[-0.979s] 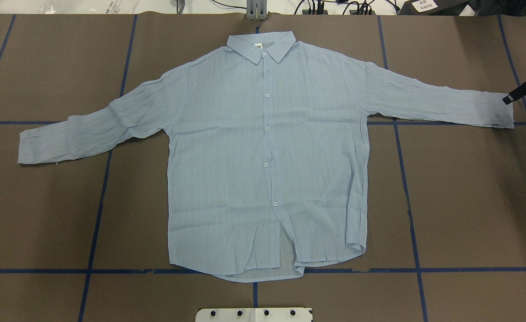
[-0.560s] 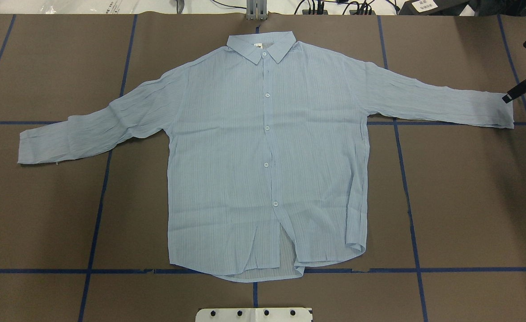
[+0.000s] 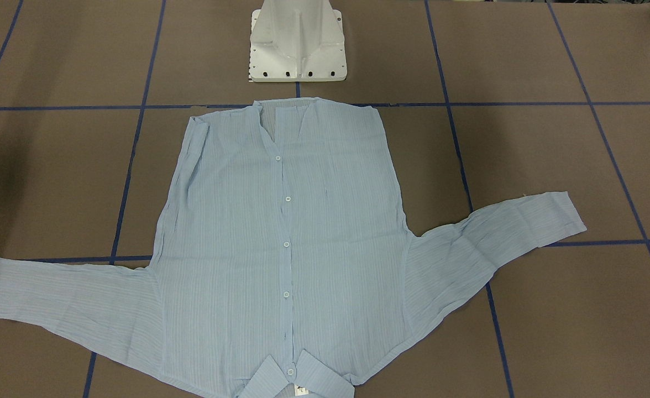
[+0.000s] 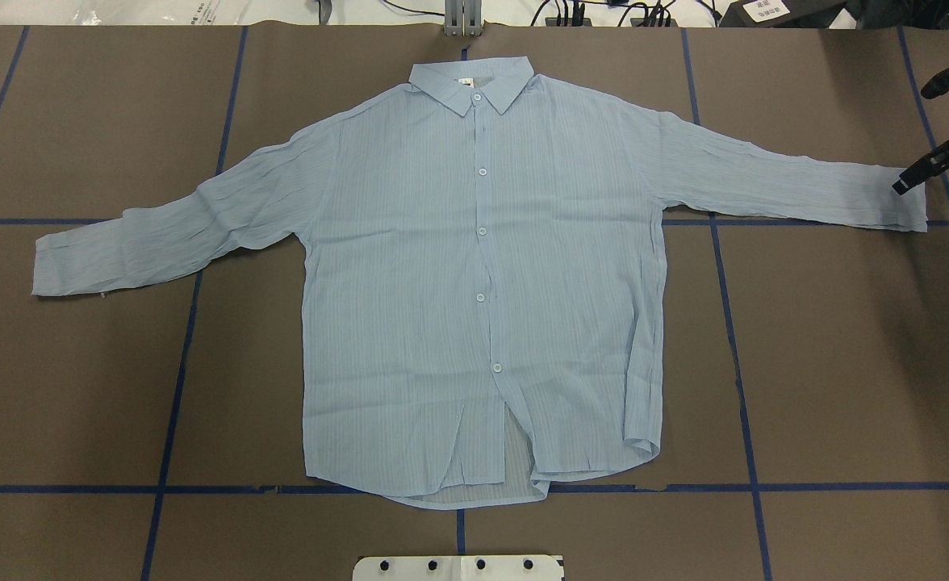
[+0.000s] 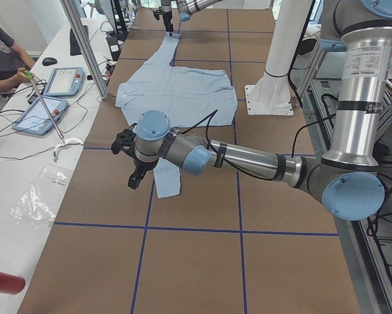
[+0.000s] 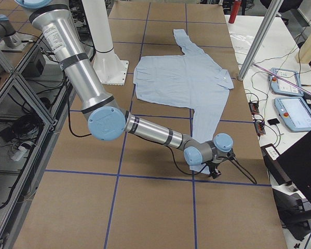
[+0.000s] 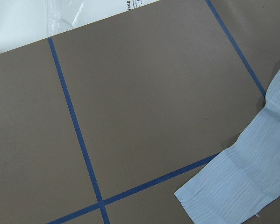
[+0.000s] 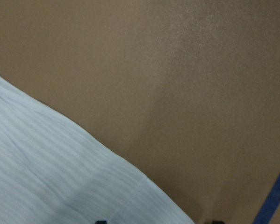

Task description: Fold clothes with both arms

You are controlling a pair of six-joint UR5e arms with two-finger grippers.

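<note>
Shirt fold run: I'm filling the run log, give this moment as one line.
shirt: flat, unfolded | right pincer: open at one cuff | left pincer: near other cuff, state unclear | phase: pre-grasp

left wrist view | worktop (image 7: 154, 88): brown, blue tape lines (image 7: 77, 128) crossing | shirt sleeve (image 7: 245, 179): light blue, striped, cuff end flat, overlapping two lines, well apart from worktop's edge | beyond edge: white surface (image 7: 16, 28), clear plastic (image 7: 65, 13)
</note>
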